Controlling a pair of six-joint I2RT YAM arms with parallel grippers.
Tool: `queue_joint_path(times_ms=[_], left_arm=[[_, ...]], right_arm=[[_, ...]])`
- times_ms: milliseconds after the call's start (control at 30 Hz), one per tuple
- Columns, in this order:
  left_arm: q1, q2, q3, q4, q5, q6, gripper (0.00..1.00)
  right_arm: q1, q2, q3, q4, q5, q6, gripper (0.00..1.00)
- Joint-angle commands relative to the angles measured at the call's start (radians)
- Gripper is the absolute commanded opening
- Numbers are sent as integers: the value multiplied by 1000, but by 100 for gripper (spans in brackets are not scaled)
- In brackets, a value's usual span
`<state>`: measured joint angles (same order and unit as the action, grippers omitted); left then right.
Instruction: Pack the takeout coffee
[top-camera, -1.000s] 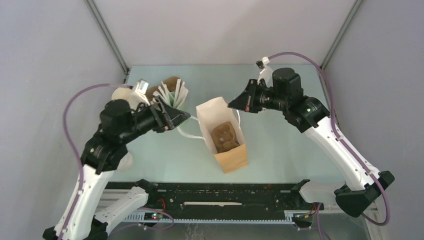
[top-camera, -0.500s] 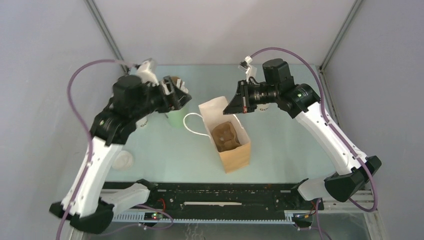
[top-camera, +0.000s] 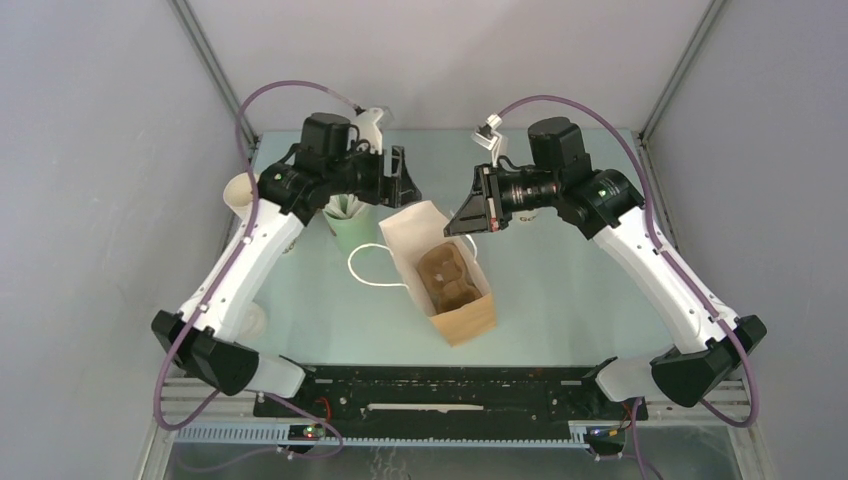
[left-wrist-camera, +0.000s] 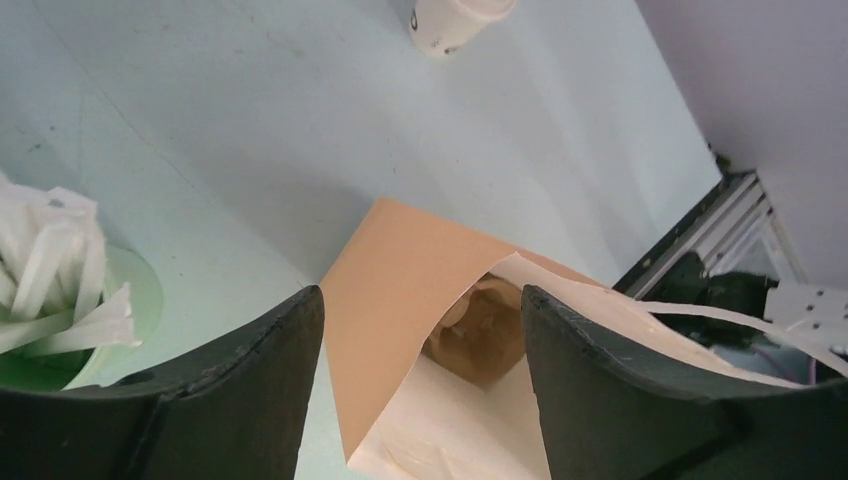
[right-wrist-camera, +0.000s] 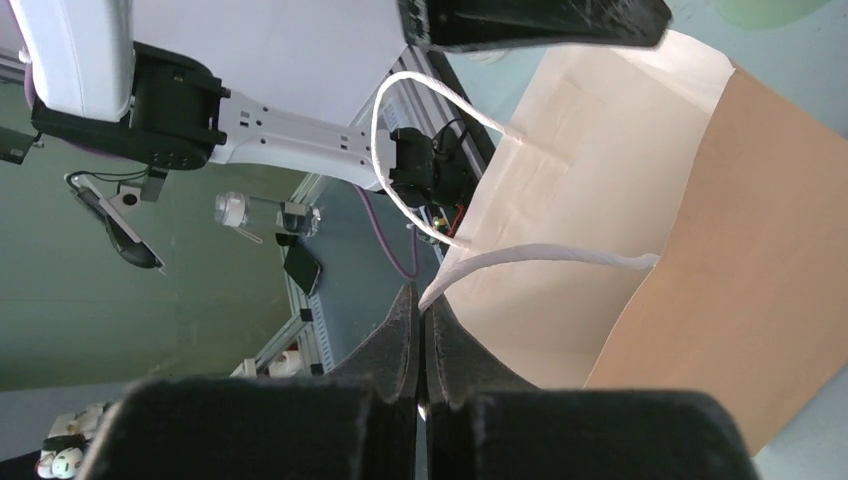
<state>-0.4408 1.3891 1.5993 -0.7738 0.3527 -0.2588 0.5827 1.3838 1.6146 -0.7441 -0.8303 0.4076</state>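
The takeout coffee, a small cream-white cup (left-wrist-camera: 455, 15), shows at the top edge of the left wrist view; in the top view the right arm partly hides it. A brown paper bag (top-camera: 445, 285) stands open mid-table with a brown cup carrier (top-camera: 447, 275) inside. My left gripper (top-camera: 400, 180) is open and empty, just above the bag's far rim. In its wrist view the jaws (left-wrist-camera: 420, 300) frame the bag's mouth (left-wrist-camera: 400, 290). My right gripper (top-camera: 462, 220) is shut on the bag's white handle (right-wrist-camera: 540, 258), holding that side up at its fingertips (right-wrist-camera: 420, 300).
A pale green cup of white sticks (top-camera: 345, 222) stands just left of the bag, under my left arm. A stack of cream cups (top-camera: 238, 192) is at the far left. A white lid (top-camera: 250, 318) lies near the left arm's base. The bag's other handle (top-camera: 365, 265) sticks out in the air.
My left arm has swung right, from beside the green cup to the bag's far rim. My right gripper has kept hold of the handle, and the bag has shifted slightly.
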Motion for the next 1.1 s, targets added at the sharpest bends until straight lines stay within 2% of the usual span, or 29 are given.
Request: queue_joint_path(times_ms=[0,100,233,300,433,533,733,1067], left_arm=[[-33,18,12,-10,65,137,75],[-41,38,1,-10,27,170,62],[-51,61,-1,-18,69,199,49],[-72,68,-2,-31,78,225,47],[-102,71,-20,-45,65,246,51],[-120,78,-22,-44,0,253,44],[-129,70,-33,25,-17,232,26],[-141,107,-25,27,43,253,34]], right_arm=[[-10,-21,31,-16,-45,-46,0],[-13,-22,32,-8,-58,-45,0],[-15,-16,36,-18,-69,-55,0],[-15,-12,37,-20,-73,-59,0],[-15,-7,39,-16,-76,-59,0],[-15,-6,38,-16,-77,-58,0],[-13,-1,41,-20,-75,-56,0],[10,6,53,-25,-69,-53,0]])
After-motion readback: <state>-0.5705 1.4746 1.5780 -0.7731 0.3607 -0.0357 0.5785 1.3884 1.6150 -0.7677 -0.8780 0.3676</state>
